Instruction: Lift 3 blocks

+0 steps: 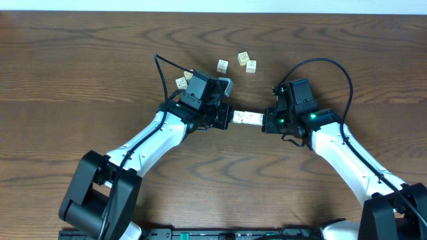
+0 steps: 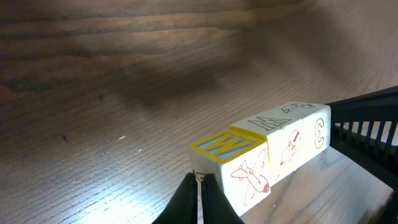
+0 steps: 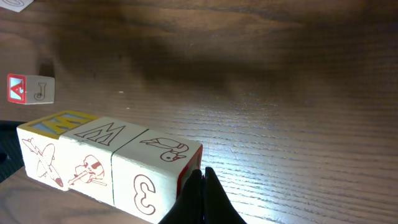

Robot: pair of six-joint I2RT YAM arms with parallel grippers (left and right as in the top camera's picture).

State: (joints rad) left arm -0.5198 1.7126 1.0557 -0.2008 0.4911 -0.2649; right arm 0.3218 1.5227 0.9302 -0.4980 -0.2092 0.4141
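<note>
Fingers [image 2: 185, 202] of the left gripper [image 1: 227, 117] and right gripper [image 1: 266, 121] are clenched, pressing the three blocks [image 1: 245, 118] end to end between them, apparently clear of the table [image 1: 80, 60]. Loose cubes [image 1: 222, 65] lie beyond, some close together.

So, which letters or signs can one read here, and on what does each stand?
"W", blue: top of the yellow-topped block
"W" or "M": top of the middle block
"E", rounded: side of the end block
"J", red "A": loose block
Other loose blocks: too small to read.

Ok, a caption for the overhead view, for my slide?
The left claw and right claw, both shut, squeeze a row of three blocks end to end; loose cubes lie beyond.
</note>
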